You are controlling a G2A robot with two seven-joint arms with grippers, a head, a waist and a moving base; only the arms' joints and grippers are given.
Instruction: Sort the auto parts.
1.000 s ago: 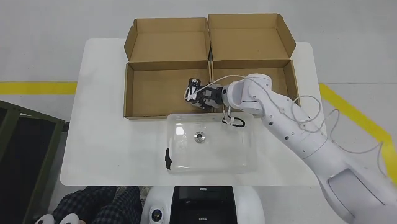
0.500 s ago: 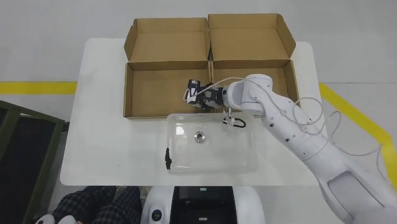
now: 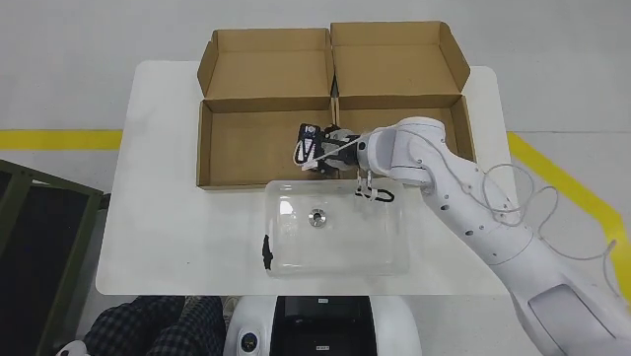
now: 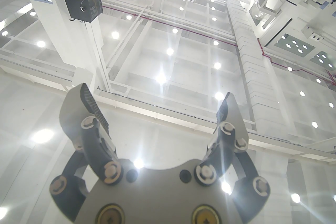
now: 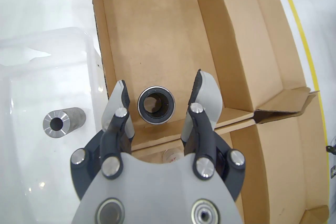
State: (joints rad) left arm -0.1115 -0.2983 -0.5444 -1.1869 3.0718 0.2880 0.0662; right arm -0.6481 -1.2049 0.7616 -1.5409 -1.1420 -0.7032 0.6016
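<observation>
My right gripper (image 5: 160,79) is open and hangs over the near right corner of the left cardboard box (image 5: 157,25). A black-rimmed metal ring (image 5: 156,105) lies on the box floor between and below its fingers, untouched. From above, the same gripper (image 3: 308,149) shows at that corner of the left box (image 3: 246,144). A short metal cylinder with a bore (image 5: 63,122) lies in the clear plastic tray (image 3: 335,186), near its middle (image 3: 316,217). My left gripper (image 4: 155,92) points up at the ceiling, open with nothing in it.
A second open cardboard box (image 3: 434,117) adjoins the first on the right; a pale round part (image 5: 172,154) shows in it under my right gripper. A small black piece (image 3: 265,250) sits at the tray's left edge. Both box lids (image 3: 266,60) stand open at the back.
The right arm's elbow and wrist have shifted slightly; its gripper stays over the same corner of the left box. The cylinder in the tray has not moved.
</observation>
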